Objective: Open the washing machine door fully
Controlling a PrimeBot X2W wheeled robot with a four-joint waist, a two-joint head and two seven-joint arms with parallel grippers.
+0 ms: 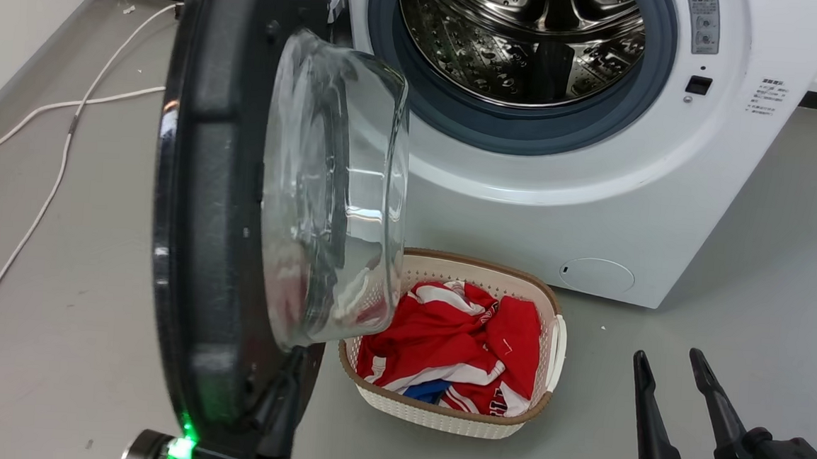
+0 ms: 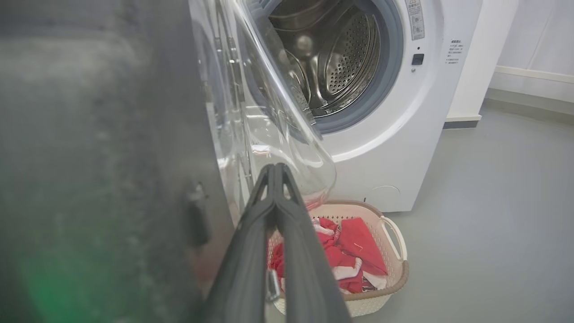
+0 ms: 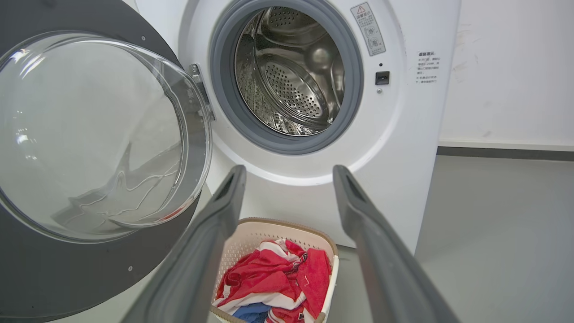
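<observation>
The washing machine door (image 1: 204,210) is swung out from the white machine (image 1: 558,217) and shows nearly edge-on, its clear glass bowl (image 1: 333,189) facing right. In the left wrist view the door's black inner face (image 2: 89,134) takes up the left half. My left gripper (image 1: 292,364) is shut with nothing held, and its fingers (image 2: 276,188) lie close along the door's inner face, below the bowl. My right gripper (image 1: 669,356) is open and empty at the lower right, well apart from the door (image 3: 67,278). Behind the door the steel drum (image 1: 526,38) lies exposed.
A cream laundry basket (image 1: 463,258) with red and white clothes (image 1: 458,339) stands on the floor right in front of the machine, beside the door's lower edge. White cables (image 1: 51,165) trail over the grey floor at the left, near a wall. Bare floor lies to the right.
</observation>
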